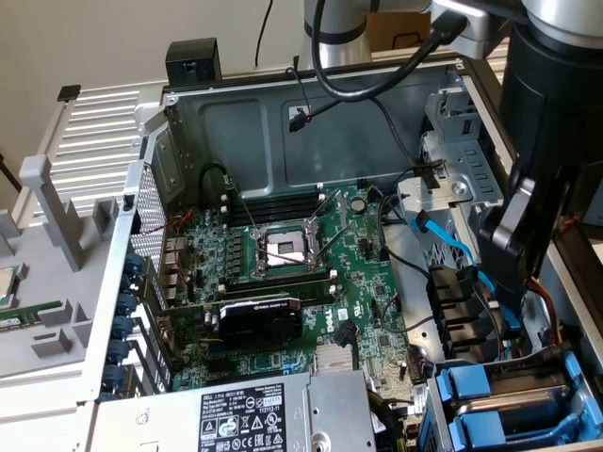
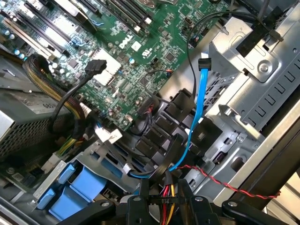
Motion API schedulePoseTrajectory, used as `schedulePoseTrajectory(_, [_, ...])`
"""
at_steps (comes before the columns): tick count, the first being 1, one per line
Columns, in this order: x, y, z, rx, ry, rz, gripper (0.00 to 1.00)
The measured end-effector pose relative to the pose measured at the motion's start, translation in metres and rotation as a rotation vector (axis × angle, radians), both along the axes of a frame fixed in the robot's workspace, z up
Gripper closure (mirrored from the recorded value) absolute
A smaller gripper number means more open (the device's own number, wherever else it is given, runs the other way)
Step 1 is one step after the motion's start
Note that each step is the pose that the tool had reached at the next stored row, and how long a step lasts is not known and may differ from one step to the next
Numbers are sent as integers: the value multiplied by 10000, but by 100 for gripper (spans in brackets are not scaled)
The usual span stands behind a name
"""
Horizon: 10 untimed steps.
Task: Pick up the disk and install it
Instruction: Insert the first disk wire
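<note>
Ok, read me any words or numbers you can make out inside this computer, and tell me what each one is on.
"DELL": white print on the green circuit board.
"P10": small tag on the wire bundle of red and yellow wires.
Power supply sticker: its print is too small to read.
Graphics card label: too blurred to read.

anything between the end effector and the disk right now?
Yes. A red, yellow and black wire bundle and a blue cable run between the end effector, which is closed on the bundle's black connector, and the disk with its blue rails.
</note>
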<state>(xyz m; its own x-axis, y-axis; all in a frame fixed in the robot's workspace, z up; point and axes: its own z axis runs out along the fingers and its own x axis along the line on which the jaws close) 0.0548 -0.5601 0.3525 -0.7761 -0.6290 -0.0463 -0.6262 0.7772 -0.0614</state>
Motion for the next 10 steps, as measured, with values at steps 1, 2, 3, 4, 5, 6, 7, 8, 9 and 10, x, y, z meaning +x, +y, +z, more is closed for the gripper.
schedulePoseTrajectory(1, [0, 2, -2, 1, -1, 0, 65])
schedulePoseTrajectory(2, [0, 4, -5, 3, -1, 0, 65])
schedulePoseTrajectory(3, [0, 4, -6, 4, -1, 0, 65])
schedulePoseTrajectory(4, [0, 5, -8, 5, -2, 0, 65])
schedulePoseTrajectory(5, [0, 5, -9, 5, -2, 0, 65])
schedulePoseTrajectory(6, [4, 8, -11, 9, -3, 0, 65])
schedulePoseTrajectory(7, [4, 8, -11, 9, -2, 0, 65])
schedulePoseTrajectory(8, [4, 8, -11, 8, -3, 0, 65])
schedulePoseTrajectory(9, [4, 8, -11, 8, -3, 0, 65])
schedulePoseTrajectory(10, [4, 8, -11, 8, -2, 0, 65])
